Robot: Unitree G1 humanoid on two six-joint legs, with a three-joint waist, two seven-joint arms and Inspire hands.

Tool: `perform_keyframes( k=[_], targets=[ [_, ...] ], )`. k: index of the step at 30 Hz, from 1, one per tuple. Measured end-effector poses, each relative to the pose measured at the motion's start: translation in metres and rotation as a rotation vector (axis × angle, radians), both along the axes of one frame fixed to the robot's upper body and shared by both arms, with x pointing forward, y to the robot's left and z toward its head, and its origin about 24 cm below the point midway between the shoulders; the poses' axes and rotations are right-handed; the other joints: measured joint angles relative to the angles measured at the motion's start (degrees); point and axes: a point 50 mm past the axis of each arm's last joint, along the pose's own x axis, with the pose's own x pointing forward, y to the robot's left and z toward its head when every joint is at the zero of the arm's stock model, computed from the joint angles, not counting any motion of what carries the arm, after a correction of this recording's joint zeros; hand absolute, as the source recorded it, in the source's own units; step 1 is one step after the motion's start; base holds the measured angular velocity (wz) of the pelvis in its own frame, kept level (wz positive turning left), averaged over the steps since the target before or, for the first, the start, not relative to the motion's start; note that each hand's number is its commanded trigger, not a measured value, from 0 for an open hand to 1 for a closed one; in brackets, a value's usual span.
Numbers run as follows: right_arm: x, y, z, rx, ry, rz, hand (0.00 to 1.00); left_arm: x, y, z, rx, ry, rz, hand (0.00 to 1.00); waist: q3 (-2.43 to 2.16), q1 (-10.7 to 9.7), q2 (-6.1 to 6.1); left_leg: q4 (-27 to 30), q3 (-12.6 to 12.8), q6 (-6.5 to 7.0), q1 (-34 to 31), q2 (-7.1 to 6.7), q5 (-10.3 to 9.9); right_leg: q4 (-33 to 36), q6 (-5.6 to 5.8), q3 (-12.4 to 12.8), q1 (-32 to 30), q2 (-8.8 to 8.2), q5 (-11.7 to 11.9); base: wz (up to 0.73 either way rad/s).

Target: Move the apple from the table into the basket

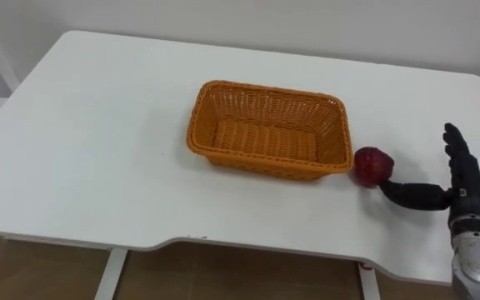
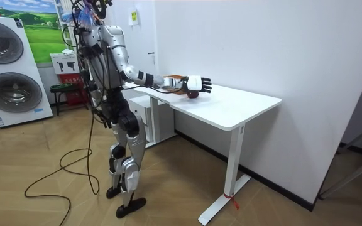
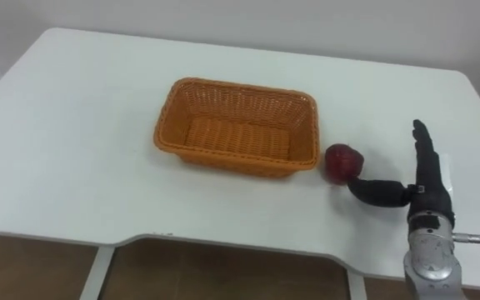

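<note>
Table (image 1: 98, 125) white, against wall (image 2: 263, 50) (washing machines (image 2: 11, 88) across wooden floor (image 2: 168, 188)); right hand (image 1: 467, 185) spread, thumb touching apple (image 1: 373, 165) beside basket (image 1: 265, 129).

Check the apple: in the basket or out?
Out. The apple sits on the table beside the basket, whose inside is bare; the right hand is open next to it.

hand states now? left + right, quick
Left hand: cannot be told.
Right hand: open, fingers straight, thumb tip at the apple, nothing held.
</note>
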Motion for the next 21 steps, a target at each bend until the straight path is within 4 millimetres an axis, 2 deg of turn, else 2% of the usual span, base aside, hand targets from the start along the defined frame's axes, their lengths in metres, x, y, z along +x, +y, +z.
perform_keyframes(
  k=[12, 21],
  targets=[
    [0.006, 0.006, -0.007, 0.006, 0.057, 0.056, 0.0, 0.0, 0.008, 0.002, 0.007, 0.013, -0.008, 0.0, 0.03, 0.34, -0.42, 0.05, -0.48, 0.0, -0.16, -0.2, 0.0, -0.69, 0.0, -0.55, 0.44, -0.09, 0.0, 0.01],
    [0.016, 0.007, -0.009, -0.066, 0.111, 0.103, 0.0, 0.005, 0.008, 0.003, 0.022, 0.014, -0.055, 0.0, -0.1, 0.17, -0.88, -0.19, -1.43, 0.0, -0.89, -0.4, 0.0, -1.01, 0.02, -1.41, 0.05, -0.19, -0.01, 0.05]
  ],
)
